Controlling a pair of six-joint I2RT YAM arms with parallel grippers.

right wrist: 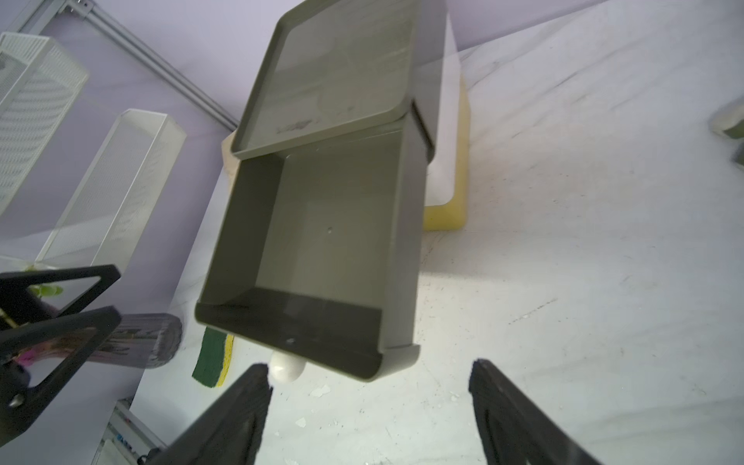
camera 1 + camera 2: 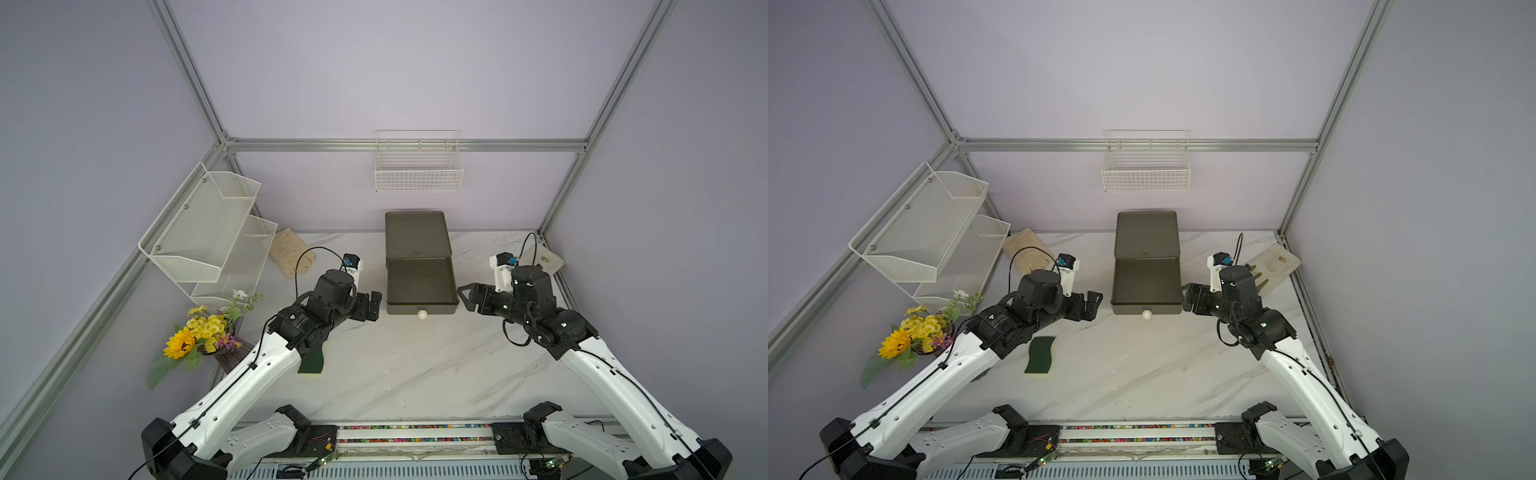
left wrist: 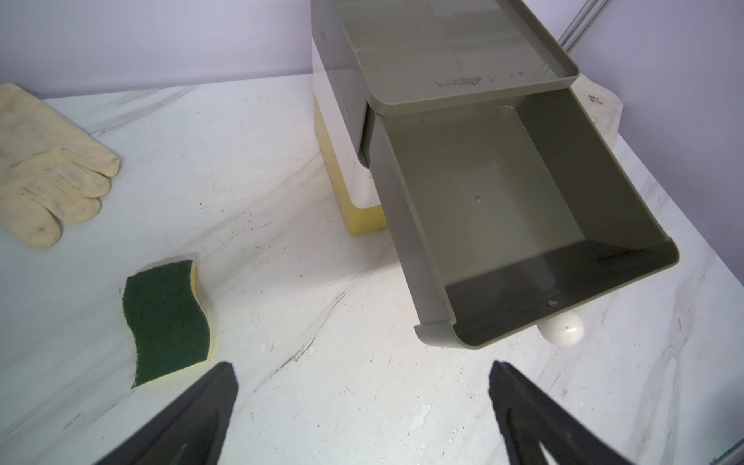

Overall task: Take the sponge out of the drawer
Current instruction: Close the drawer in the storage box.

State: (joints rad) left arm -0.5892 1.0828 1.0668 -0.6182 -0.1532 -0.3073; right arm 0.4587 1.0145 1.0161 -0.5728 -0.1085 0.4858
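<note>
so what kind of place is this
Most likely a robot test cell dressed as a kitchen corner: aluminium framing around lilac walls, a marble-look tabletop, and props like the sponge and open drawer.

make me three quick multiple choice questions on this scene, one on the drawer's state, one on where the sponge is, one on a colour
1. The drawer is:
A shut
B pulled open and empty
C open, holding a cup

2. The sponge lies:
A in the drawer
B on the table
C in the wall basket

3. The drawer's knob is:
A white
B red
C black

Answers:
1 B: both wrist views show the drawer's floor bare.
2 B: it lies green side up on the marble, outside the drawer.
3 A: the round knob on the drawer's front is white.
</note>
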